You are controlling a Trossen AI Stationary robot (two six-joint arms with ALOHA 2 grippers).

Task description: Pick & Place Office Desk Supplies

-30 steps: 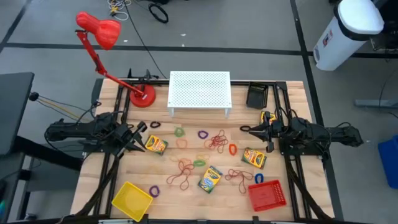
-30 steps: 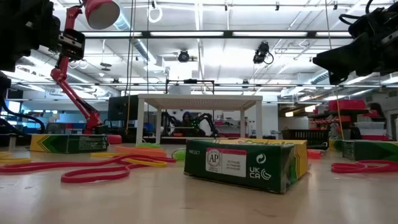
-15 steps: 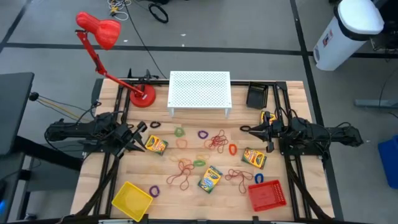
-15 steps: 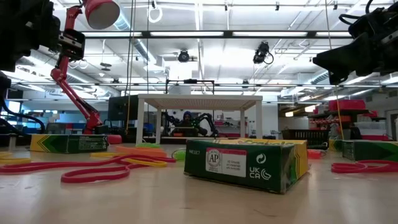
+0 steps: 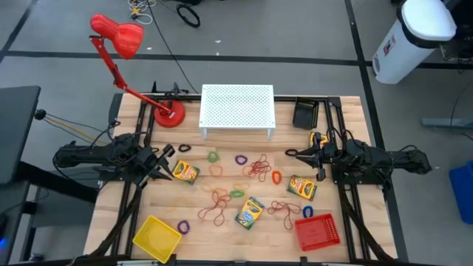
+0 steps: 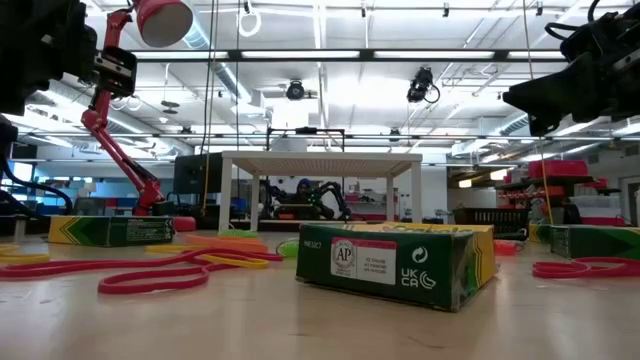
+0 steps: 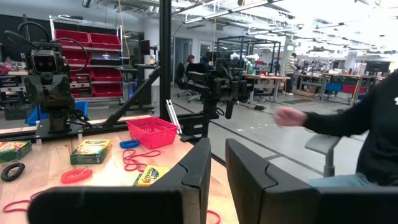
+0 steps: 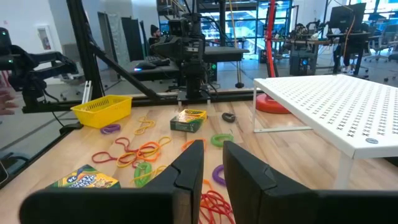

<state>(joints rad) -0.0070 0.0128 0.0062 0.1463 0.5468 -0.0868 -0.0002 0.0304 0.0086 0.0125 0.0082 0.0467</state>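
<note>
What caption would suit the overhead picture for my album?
Two dark robot arms flank a wooden table strewn with crayon boxes, rubber bands, three baskets, a white rack.

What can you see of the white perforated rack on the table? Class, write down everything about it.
The white perforated rack is a flat rectangular panel, metal by its look, dotted all over with small holes and raised on thin white legs like a low table. It stands upright and level at the table's far edge, midway between the two arms. The red lamp's round base sits just beside it, apart. Nothing lies on top of it, and neither gripper touches it.
</note>
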